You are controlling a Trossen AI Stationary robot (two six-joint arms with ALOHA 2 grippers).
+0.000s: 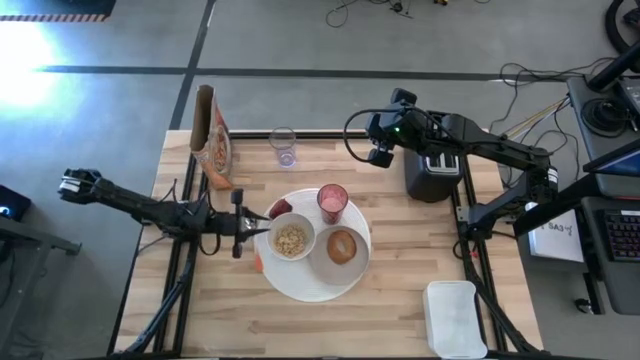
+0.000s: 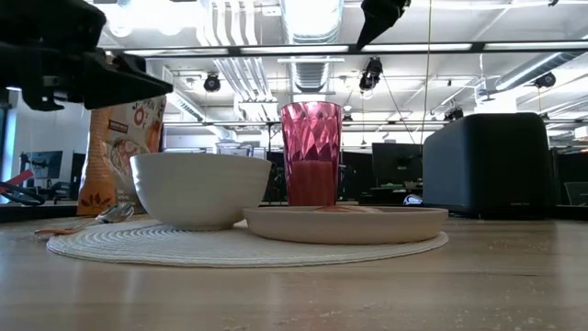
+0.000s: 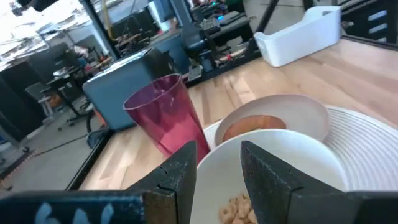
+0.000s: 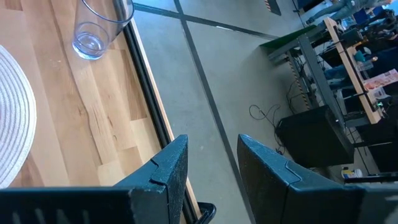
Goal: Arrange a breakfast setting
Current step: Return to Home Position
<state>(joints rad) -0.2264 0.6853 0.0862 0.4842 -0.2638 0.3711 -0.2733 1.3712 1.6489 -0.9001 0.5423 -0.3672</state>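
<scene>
A large round white plate (image 1: 318,285), ribbed like a woven mat, lies mid-table. On it stand a small white bowl (image 1: 292,240) of cereal, a pale dish with the round browned bread piece (image 1: 343,245), and the pink tumbler (image 1: 333,202). The small dark-red fruit (image 1: 280,209) lies at the plate's far left rim. My left gripper (image 1: 260,230) is open and empty, hovering just left of and above the bowl's rim (image 3: 273,146). My right gripper (image 1: 380,156) is open and empty, high over the table's far edge near the toaster.
A cereal bag (image 1: 211,140) stands at the far left, with a clear glass (image 1: 283,147) beside it. A black-and-silver toaster (image 1: 432,175) stands at the far right and a white tray (image 1: 455,318) at the near right. A spoon (image 2: 108,216) lies left of the bowl.
</scene>
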